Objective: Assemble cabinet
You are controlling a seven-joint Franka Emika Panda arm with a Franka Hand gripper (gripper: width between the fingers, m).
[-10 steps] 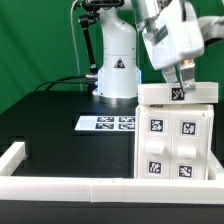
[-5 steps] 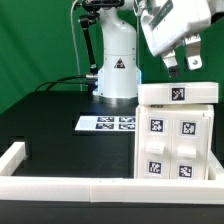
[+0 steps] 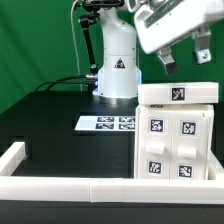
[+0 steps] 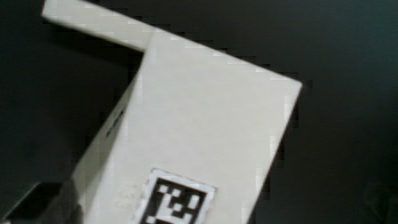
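The cabinet (image 3: pixel 175 140) is a white box standing upright at the exterior view's right, with two tagged doors on its front face. A white top panel (image 3: pixel 178 94) with one tag lies across its top. My gripper (image 3: pixel 184 60) hangs above the cabinet top, open and empty, clear of the panel, with both fingertips (image 3: pixel 166 63) showing. The wrist view looks down on the white top panel (image 4: pixel 205 120) and its tag (image 4: pixel 175 200) against the dark table.
The marker board (image 3: pixel 107 123) lies flat on the black table at mid-distance. A low white border rail (image 3: pixel 60 185) runs along the front and the exterior view's left. The robot's white base (image 3: pixel 116 65) stands behind, before a green backdrop.
My gripper has let go of the cabinet's top panel and risen straight up away from it. The cabinet has not moved.
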